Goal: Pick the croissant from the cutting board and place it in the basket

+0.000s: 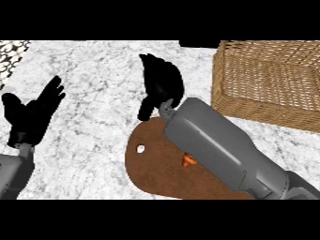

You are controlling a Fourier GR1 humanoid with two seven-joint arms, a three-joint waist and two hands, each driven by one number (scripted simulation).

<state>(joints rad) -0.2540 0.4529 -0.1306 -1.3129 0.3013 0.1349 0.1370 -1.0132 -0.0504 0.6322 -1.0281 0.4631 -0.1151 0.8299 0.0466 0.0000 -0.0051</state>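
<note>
Right robot hand hanging open above desk, holding nothing. Croissant peeking out behind it, under forearm, on cutting board. Basket waiting right. Left robot hand resting open, off to the left.

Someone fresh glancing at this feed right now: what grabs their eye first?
Probably the right forearm slanting across the brown cutting board, its open right hand held beyond the board's far end. Next, the wicker basket at upper right, and the open left hand resting at left.
</note>
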